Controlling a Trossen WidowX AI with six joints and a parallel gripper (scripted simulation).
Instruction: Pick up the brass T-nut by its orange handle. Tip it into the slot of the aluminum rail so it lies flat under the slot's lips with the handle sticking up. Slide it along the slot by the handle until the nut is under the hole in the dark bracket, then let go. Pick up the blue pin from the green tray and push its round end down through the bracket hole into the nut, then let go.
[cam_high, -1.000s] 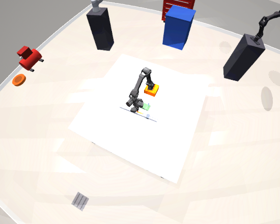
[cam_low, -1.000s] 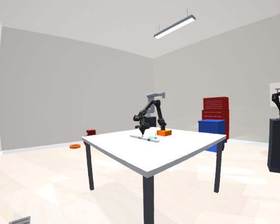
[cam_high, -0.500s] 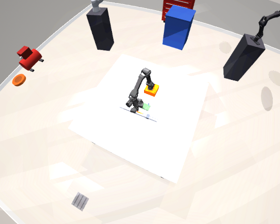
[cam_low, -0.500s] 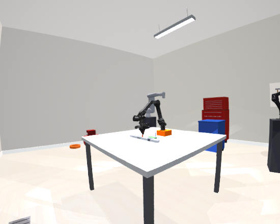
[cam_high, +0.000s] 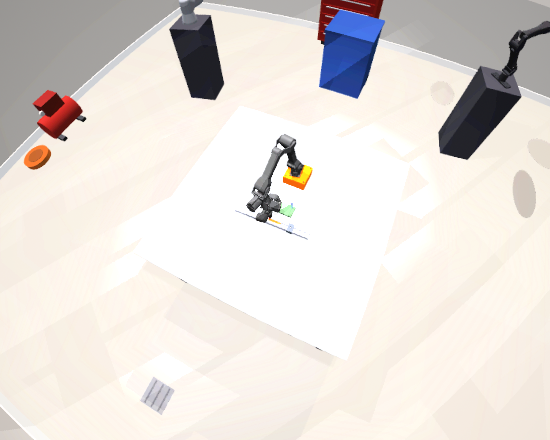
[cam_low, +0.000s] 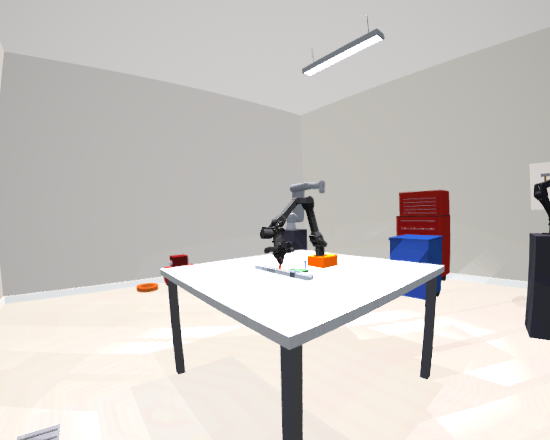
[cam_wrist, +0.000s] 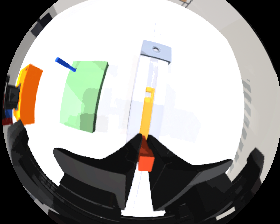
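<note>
Gripper clamped on the orange handle, to the right of the green tray

As the wrist view shows, left of the green tray (cam_high: 287, 211) (cam_low: 300, 270) (cam_wrist: 82, 95) is the orange base block (cam_high: 297, 180) (cam_low: 322, 260) (cam_wrist: 30, 97), apart from it; at the tray's far left part is the blue pin (cam_high: 292, 205) (cam_low: 305, 265) (cam_wrist: 65, 64), which rises above the tray with a lean in this view; how its lower end sits, I cannot tell.

Right of the tray, and apart from it, runs the aluminum rail (cam_high: 245, 214) (cam_low: 305, 276) (cam_wrist: 134, 107), long and pale; the gripper (cam_high: 262, 218) (cam_low: 280, 263) (cam_wrist: 145, 138) is over its line, near the tray, with fingers almost together and clamped on the orange handle (cam_low: 280, 267) (cam_wrist: 146, 162); the handle's visible end is a small red-orange block.

From between the fingers a narrow yellow-orange bar (cam_high: 274, 220) (cam_wrist: 147, 115) points along the rail, with a small squarish shape at its far end; it may be the brass T-nut, but whether it lies under the slot's lips, I cannot tell; farther along the rail, right of the tray, is the bracket (cam_high: 290, 228) (cam_low: 293, 274) (cam_wrist: 162, 54), bluish grey in the wrist view, with its round hole visible and the bar short of it.
</note>
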